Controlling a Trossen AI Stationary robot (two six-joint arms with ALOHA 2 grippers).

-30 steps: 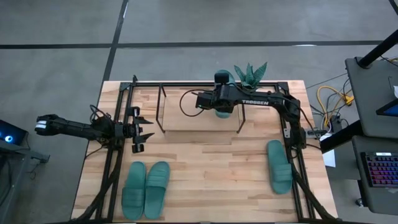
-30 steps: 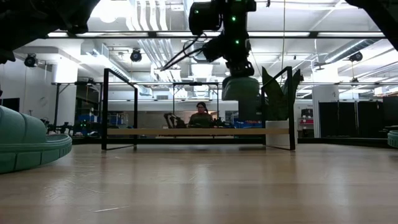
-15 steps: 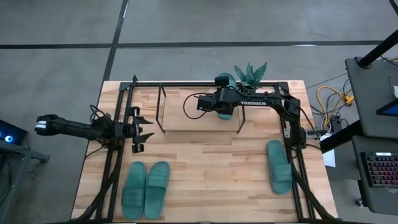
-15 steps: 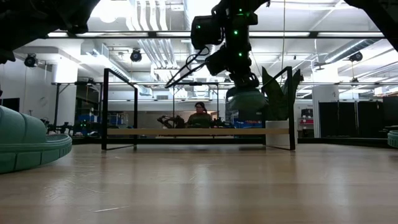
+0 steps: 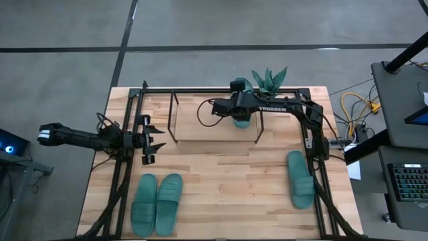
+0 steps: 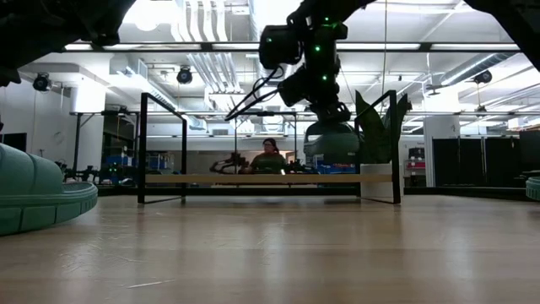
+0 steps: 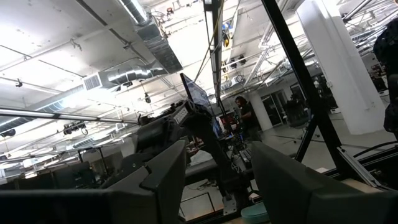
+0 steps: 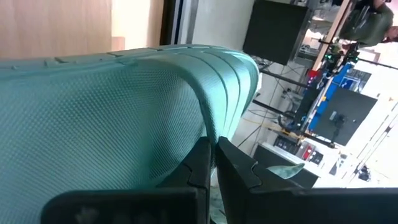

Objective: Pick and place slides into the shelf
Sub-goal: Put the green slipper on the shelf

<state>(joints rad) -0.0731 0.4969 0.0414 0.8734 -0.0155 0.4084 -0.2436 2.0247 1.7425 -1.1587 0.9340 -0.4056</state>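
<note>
Four teal slides show. My right gripper (image 8: 212,148) is shut on one slide (image 6: 333,140), which hangs clear above the right part of the shelf's wood board (image 6: 253,178); from above, that slide (image 5: 242,86) peeks out under the arm. Two slides (image 5: 155,203) lie side by side, soles down, near the table's near-left corner. Another slide (image 5: 300,178) lies by the right edge. The shelf (image 5: 214,128) stands at the far middle of the table. My left gripper (image 5: 151,140) waits open, above the table's left side. My right gripper pinches the slide's wide strap at its ribbed edge (image 8: 214,127) between both fingers (image 8: 198,163). It comes from above, slanting down. The slide is lifted clear and hangs below the fingers, just above the shelf board.
A spiky green potted plant (image 5: 269,81) stands right behind the shelf's far-right corner, close to the held slide. The black frame (image 5: 124,167) runs along the table's left, right and far edges. Bare wood (image 5: 227,181) lies between the shelf and the near edge. A person sits in the room beyond.
My right gripper has come down toward the shelf board and tipped, carrying the slide with it. The slide now hangs lower and a little farther to the shelf's right end than a second ago. In the last half second it has hardly moved.
</note>
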